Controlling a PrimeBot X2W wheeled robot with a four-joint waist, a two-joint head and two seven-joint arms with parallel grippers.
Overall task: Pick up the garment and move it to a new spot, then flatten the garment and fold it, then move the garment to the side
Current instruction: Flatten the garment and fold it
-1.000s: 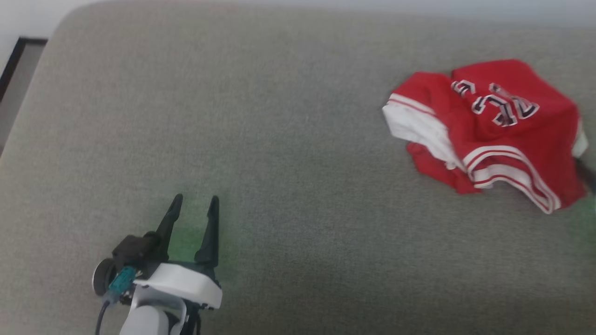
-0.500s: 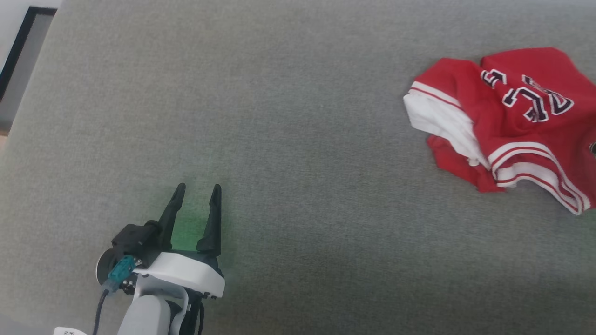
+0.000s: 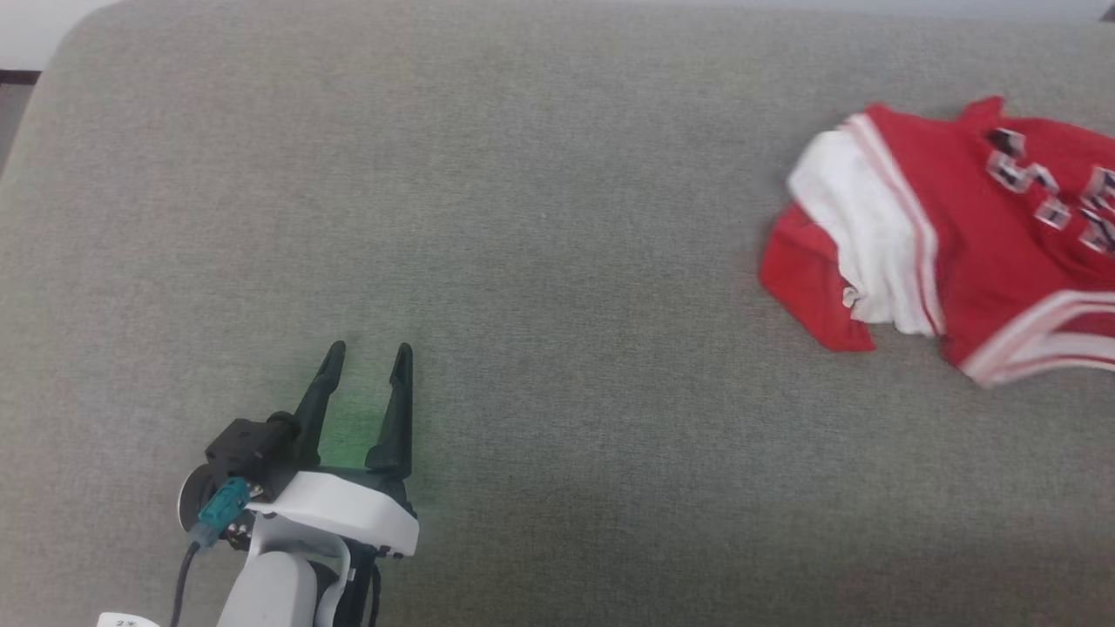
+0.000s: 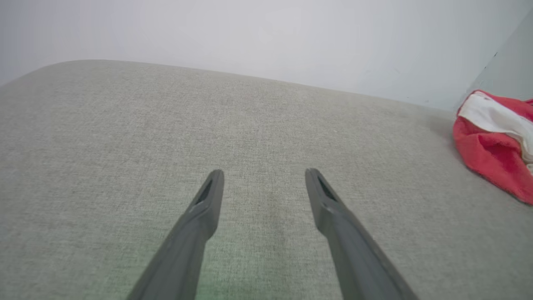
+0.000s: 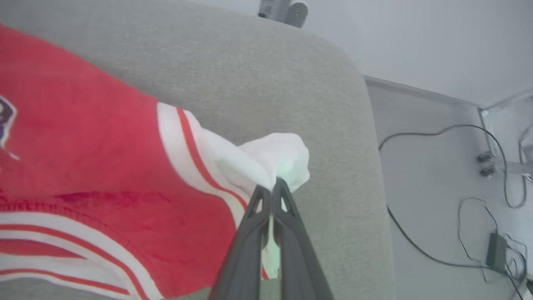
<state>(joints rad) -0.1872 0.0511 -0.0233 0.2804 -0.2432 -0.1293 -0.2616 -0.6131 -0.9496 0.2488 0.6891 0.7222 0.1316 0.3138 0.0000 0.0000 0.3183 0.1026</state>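
The right jaws are pressed together, their two dark fingers (image 5: 253,233) meeting at the tips and pinching a fold of white lining (image 5: 270,158) at the edge of the jersey (image 5: 83,146). The cloth bunches up just past the tips, and a strip of it runs down between the fingers. To the left of that grip, the red body of the jersey spreads away over the grey cushion (image 5: 291,83), with white-and-red striped trim (image 5: 183,146) bordering the lining and more stripes lower down. To the right of these jaws the cushion ends at a rounded edge. Past it lies a pale floor (image 5: 437,175) with dark cables (image 5: 412,246) trailing across it.

The left jaws stand wide open with nothing between them. Their fingers (image 3: 398,409) (image 4: 333,225) are splayed over bare cushion (image 3: 540,261) (image 4: 125,137), where a faint green glow (image 3: 353,440) tints the fabric in the gap. Far off to the right of these jaws, well apart from them, the jersey (image 3: 958,235) (image 4: 491,154) lies crumpled on the same cushion, a white band folded across its near end. Its dark lettering is too blurred to read. Beyond the cushion's far edge rises a plain pale wall (image 4: 266,33).
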